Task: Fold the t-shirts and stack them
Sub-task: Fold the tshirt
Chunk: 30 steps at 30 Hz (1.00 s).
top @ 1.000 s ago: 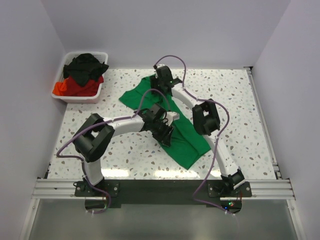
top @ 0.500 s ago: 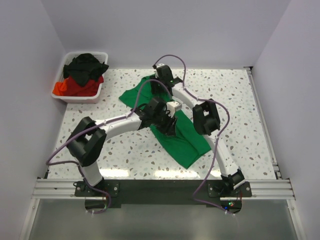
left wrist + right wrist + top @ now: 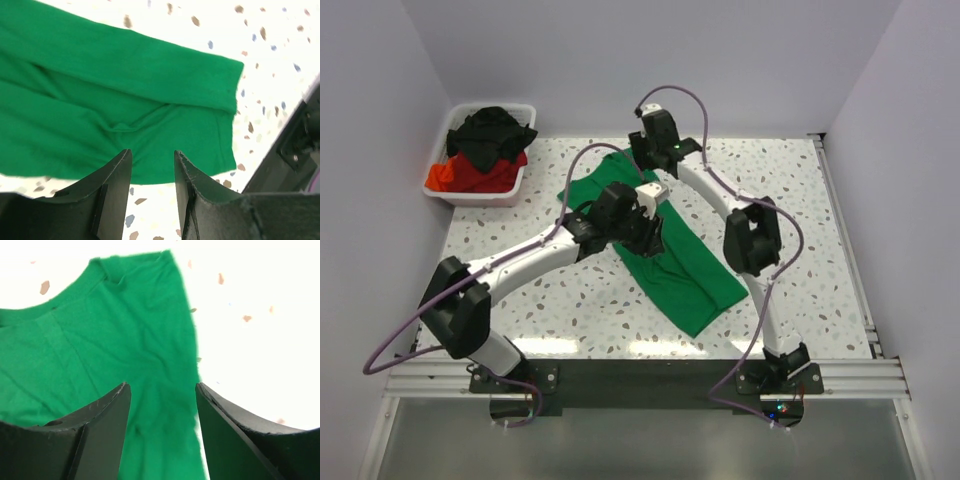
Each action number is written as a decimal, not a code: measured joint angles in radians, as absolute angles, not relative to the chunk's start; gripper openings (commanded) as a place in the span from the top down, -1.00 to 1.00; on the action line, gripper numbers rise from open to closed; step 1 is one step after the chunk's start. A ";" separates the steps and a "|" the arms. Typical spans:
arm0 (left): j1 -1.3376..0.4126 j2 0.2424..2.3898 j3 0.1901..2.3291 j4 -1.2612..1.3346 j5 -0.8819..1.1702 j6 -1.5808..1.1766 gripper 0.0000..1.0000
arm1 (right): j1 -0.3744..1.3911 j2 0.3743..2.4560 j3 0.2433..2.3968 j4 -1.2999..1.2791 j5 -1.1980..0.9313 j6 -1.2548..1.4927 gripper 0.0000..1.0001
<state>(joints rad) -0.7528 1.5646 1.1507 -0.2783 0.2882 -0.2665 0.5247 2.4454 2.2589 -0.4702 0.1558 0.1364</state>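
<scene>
Top view. Green shirt (image 3: 692, 285) flat and diagonal on surface (image 3: 550, 300), mid-field. Left gripper (image 3: 648, 238) over the shirt's middle; right gripper (image 3: 645, 160) above its far end. Black shirt (image 3: 495, 130) and red shirt (image 3: 470, 178) heaped in bin (image 3: 480, 198) at far left corner, well apart from the green one.

Left wrist. Left gripper (image 3: 150, 172) at a modest gap, nothing between the fingers, hovering clear of the cloth. Below: wrinkled green fabric with a stitched edge at right, speckled surface beyond.

Right wrist. Right gripper (image 3: 161, 407) spread wider, also empty. Below: collar end of the shirt, fabric's right edge running down between the fingers.

Judgement. Probably early in folding the first shirt; nothing stacked, two shirts not yet taken from the bin. Next move: draw the hands apart, right one off the shirt to the right, left one to the left; later lower both, pinch one long edge at two points, lift low, carry across to the opposite side. Calls for a thin bite right at the edge. Mid-shirt wrinkle likely to bunch unless pulled taut first.
</scene>
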 measured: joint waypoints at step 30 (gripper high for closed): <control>-0.473 2.274 1.992 -0.663 -0.209 -0.701 0.07 | 0.486 1.350 1.185 -0.628 0.022 0.092 -0.43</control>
<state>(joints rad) -0.4728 2.2742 1.9919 -0.6628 -0.2092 -0.7013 0.4858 1.3502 1.1854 -0.6277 0.0223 0.0917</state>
